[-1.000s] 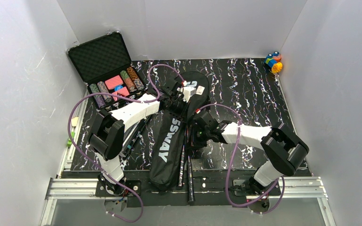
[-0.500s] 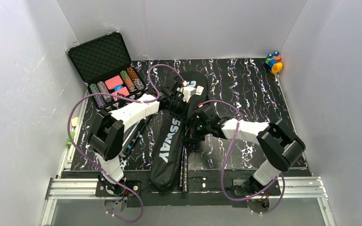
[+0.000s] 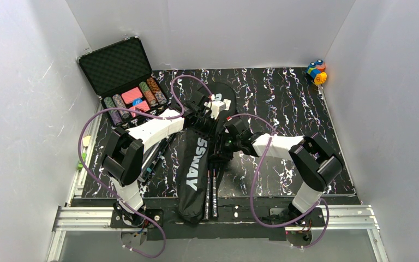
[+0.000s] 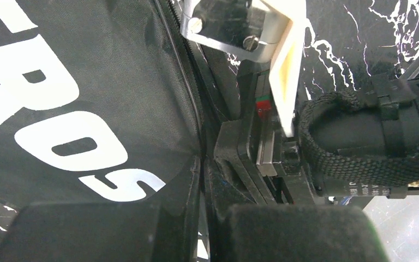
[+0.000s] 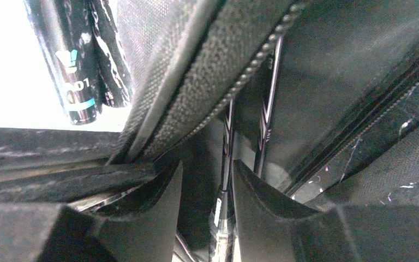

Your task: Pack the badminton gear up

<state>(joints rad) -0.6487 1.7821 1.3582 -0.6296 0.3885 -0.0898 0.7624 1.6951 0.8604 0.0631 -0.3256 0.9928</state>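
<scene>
I read left fingers (image 4: 87, 232) pinched shut on the CROSSWAY bag (image 3: 195, 164) zipper edge | right fingers (image 5: 262, 210) parted, loose around a racket shaft (image 5: 225, 158) | bag lies mid-worktop (image 3: 294, 98), racket handles (image 3: 211, 191) along its right side.

Plain pale grey walls (image 3: 223, 27) on three sides. Black surface (image 3: 294, 109), white marble veining. Aluminium rail (image 3: 82, 217) along near edge. Even, soft light, faint shadows.
</scene>
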